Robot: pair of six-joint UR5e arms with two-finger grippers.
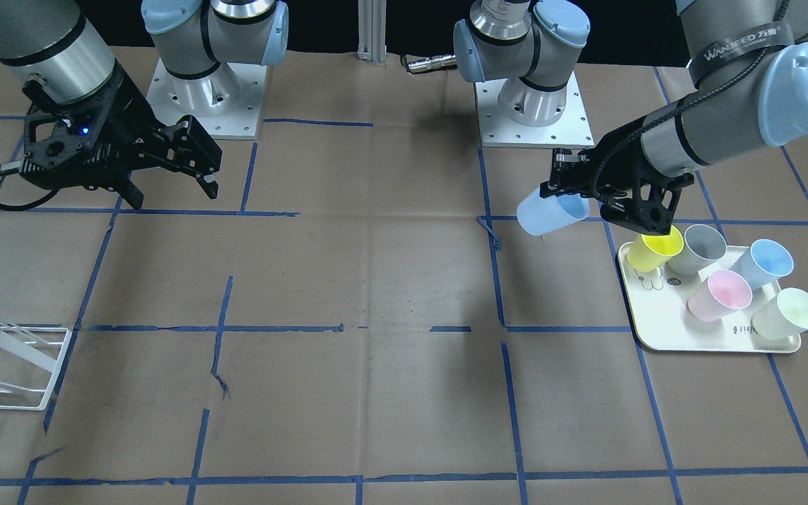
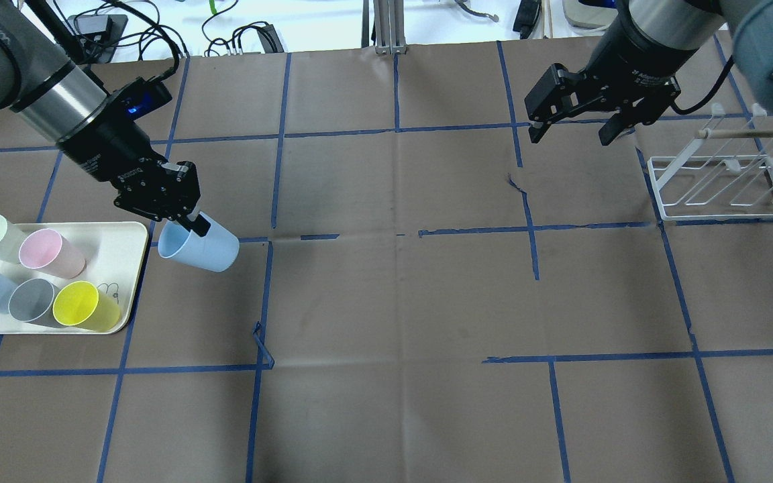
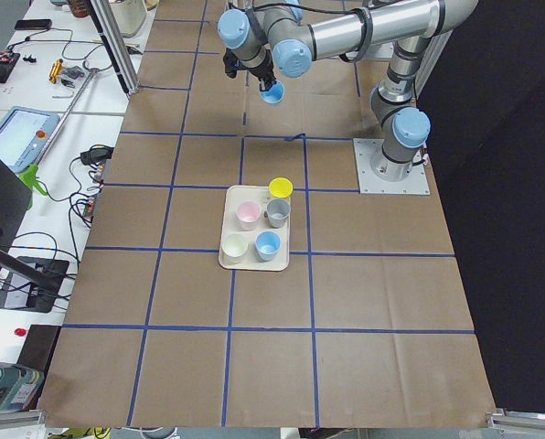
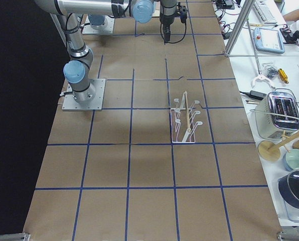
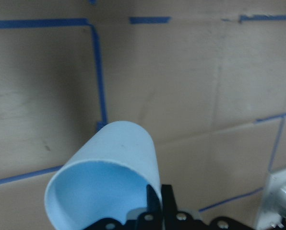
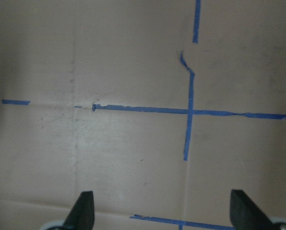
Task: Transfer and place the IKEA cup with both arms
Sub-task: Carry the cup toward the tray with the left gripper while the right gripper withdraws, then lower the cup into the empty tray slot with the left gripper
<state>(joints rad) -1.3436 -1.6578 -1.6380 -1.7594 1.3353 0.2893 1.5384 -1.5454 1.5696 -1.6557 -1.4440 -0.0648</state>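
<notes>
Near the counter's left edge, our left arm slants down and its hand (image 2: 188,225) pinches the rim of the IKEA cup (image 2: 200,249), which is tilted in the air just beside the tray (image 2: 133,236). Toward the far right corner, our right hand (image 2: 571,133) hangs with fingers spread, grasping nothing. We see the left fingers cut off in the wrist view.

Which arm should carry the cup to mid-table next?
Left. The left claw grips the IKEA cup by the rim, aloft beside the tray; the right claw hangs open, empty, by the rack.
</notes>
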